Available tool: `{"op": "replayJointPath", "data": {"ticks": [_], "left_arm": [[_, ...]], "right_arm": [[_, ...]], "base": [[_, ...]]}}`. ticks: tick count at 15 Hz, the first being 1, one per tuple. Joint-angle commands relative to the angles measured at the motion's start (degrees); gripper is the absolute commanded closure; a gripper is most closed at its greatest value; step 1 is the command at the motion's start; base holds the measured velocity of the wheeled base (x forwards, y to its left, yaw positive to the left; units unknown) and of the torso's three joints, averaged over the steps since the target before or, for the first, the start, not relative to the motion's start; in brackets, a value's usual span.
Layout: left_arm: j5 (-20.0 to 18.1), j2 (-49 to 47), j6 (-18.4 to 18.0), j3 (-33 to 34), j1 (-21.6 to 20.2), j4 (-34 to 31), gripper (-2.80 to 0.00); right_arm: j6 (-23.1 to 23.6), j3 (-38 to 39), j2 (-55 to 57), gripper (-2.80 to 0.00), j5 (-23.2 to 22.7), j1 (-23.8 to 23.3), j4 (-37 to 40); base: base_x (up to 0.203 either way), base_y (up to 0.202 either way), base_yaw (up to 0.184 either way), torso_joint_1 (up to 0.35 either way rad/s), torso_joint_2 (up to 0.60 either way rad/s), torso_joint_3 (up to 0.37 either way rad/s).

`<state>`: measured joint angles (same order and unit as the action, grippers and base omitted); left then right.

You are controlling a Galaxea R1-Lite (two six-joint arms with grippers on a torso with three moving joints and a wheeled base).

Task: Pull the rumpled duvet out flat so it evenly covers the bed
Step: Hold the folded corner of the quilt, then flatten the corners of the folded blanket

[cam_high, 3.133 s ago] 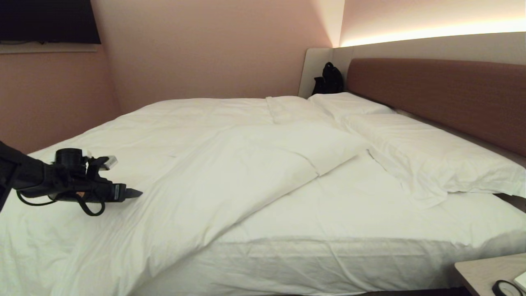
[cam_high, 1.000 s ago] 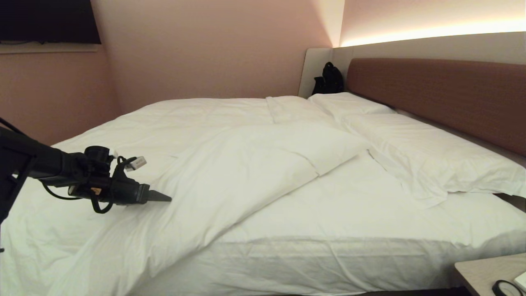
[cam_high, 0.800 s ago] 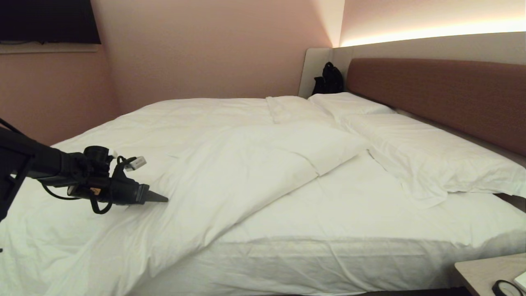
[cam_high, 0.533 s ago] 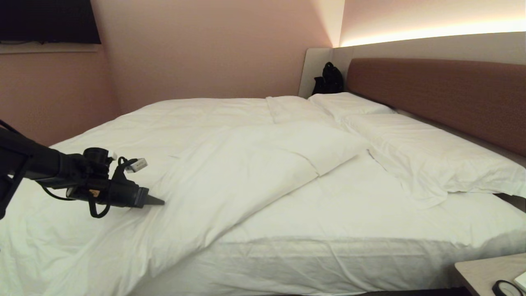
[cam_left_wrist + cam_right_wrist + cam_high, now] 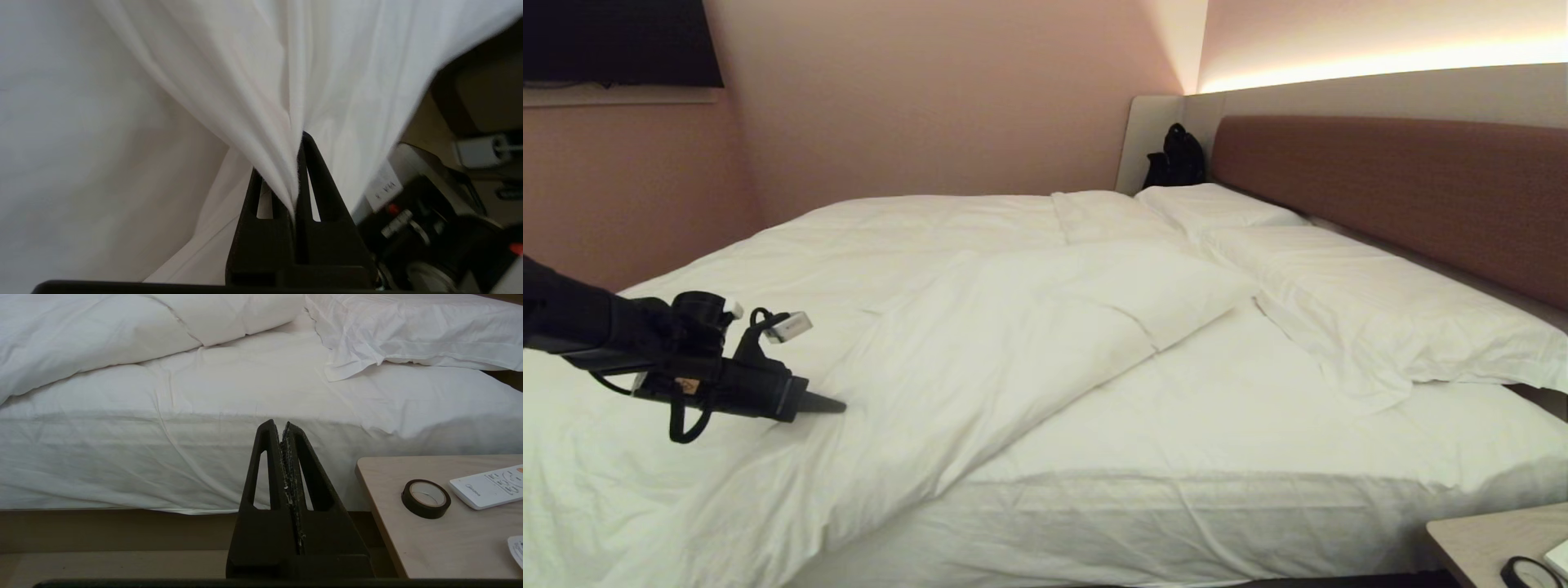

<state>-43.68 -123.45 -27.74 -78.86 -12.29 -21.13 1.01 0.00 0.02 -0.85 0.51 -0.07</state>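
Left gripper (image 5: 297,179), open a second ago, now pinches a fold of the puffy white creased duvet (image 5: 980,343); pulling it flat can begin, I judge; right gripper (image 5: 282,428) shut, idle.

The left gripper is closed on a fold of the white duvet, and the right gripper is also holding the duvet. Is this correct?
Not entirely. The left gripper is closed on the duvet, as the left wrist view shows. The right gripper is shut but holds nothing: the right wrist view shows it beside the bed, apart from the bedding.
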Motion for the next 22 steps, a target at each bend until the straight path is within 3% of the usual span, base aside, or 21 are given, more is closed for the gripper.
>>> {"op": "replayJointPath", "data": {"ticks": [1, 3, 8, 12, 17, 22], "left_arm": [[-0.9, 3.6, -2.8, 3.0, 0.2, -2.0, 0.00], [-1.1, 5.9, -4.4, 6.3, 0.9, -3.0, 0.00], [-1.3, 10.0, -4.6, 15.6, 3.3, -3.1, 0.00], [-1.7, 17.8, -4.5, 29.3, 10.1, -3.0, 0.00], [-1.6, 22.8, -4.6, 40.4, 16.4, -2.9, 0.00], [-1.0, 23.6, -4.8, 46.0, 17.2, -2.8, 0.00]], "right_arm": [[0.0, 0.0, 0.1, 0.00, 0.0, 0.0, 0.0], [0.0, 0.0, 0.1, 0.00, 0.0, 0.0, 0.0], [0.0, 0.0, 0.1, 0.00, 0.0, 0.0, 0.0], [0.0, 0.0, 0.1, 0.00, 0.0, 0.0, 0.0], [0.0, 0.0, 0.1, 0.00, 0.0, 0.0, 0.0], [0.0, 0.0, 0.1, 0.00, 0.0, 0.0, 0.0]], "base": [[0.000, 0.000, 0.000, 0.000, 0.00, 0.000], [0.000, 0.000, 0.000, 0.000, 0.00, 0.000], [0.000, 0.000, 0.000, 0.000, 0.00, 0.000], [0.000, 0.000, 0.000, 0.000, 0.00, 0.000], [0.000, 0.000, 0.000, 0.000, 0.00, 0.000], [0.000, 0.000, 0.000, 0.000, 0.00, 0.000]]}}
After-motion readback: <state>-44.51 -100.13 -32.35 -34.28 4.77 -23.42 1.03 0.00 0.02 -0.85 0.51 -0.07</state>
